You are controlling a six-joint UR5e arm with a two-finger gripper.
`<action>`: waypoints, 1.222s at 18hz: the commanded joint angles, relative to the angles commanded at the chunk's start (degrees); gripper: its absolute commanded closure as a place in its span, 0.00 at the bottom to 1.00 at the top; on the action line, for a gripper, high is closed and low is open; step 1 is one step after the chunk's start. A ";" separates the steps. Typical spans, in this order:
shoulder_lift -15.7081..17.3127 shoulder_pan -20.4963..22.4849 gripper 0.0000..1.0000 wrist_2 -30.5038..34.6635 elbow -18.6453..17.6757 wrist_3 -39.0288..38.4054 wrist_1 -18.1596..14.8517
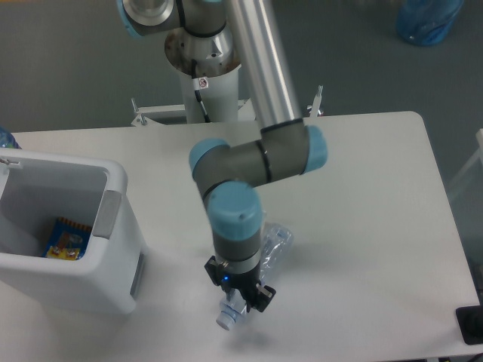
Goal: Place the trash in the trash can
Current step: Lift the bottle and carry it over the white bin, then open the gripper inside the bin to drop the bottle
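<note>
A crushed clear plastic bottle (273,245), the trash, hangs tilted under my wrist, its white cap (226,322) pointing down-left. My gripper (240,302) is shut on the bottle near its neck, and the bottle looks lifted a little off the table. The arm hides most of the bottle's middle. The white trash can (113,226) stands at the left edge of the table, well left of the gripper, with its top open. A crumpled wrapper cannot be made out apart from the bottle.
Inside the trash can lies a yellow and blue packet (66,239). The robot's base column (204,83) stands behind the table's far edge. A blue bag (426,19) lies on the floor at top right. A dark object (472,324) pokes in at the right edge.
</note>
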 joint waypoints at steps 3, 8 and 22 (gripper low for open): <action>0.17 1.41 0.82 -8.53 4.57 -5.54 0.09; 3.51 4.22 0.80 -25.67 8.27 -13.01 0.26; 11.86 0.19 0.77 -46.17 9.25 -19.36 0.79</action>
